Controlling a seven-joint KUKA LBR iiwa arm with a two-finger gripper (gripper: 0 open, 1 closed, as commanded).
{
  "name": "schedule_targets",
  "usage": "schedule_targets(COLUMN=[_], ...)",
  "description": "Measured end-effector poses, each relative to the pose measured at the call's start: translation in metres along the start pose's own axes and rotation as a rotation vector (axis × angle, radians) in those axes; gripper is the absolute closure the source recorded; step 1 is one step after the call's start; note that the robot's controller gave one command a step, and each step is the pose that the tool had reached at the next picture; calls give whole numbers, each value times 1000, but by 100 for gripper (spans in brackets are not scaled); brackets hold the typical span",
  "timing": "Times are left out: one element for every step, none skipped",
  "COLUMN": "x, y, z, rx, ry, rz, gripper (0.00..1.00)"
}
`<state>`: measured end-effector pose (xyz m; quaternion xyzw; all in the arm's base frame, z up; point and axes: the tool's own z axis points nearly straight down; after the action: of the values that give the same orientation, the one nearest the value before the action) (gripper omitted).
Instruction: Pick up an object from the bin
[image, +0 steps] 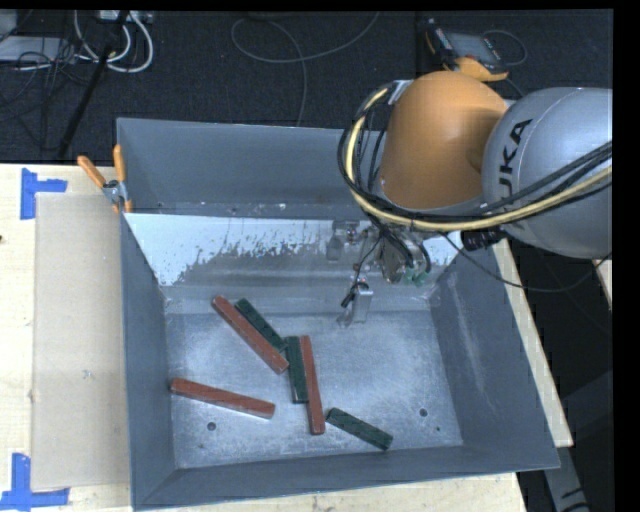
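My gripper (351, 304) hangs under the orange wrist cover near the bin's back wall, right of centre, above the bare floor. Nearest to it lie a red-brown flat bar (312, 385) and a dark green bar (296, 369), side by side, just below and left of it. Further left, another red-brown bar (248, 333) lies slantwise over a second dark green bar (263, 324). No bar touches the gripper.
A third red-brown bar (221, 397) lies at the front left of the floor, and a short dark green bar (358, 428) at the front centre. The arm and its cables overhang the bin's back right corner.
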<state>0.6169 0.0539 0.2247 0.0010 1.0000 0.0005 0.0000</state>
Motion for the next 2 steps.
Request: schedule_targets(x=[23,94], y=[92,117], z=[117,157], rx=[-1,-1], ry=[6,6], rz=[-284,-370], gripper=[0,0])
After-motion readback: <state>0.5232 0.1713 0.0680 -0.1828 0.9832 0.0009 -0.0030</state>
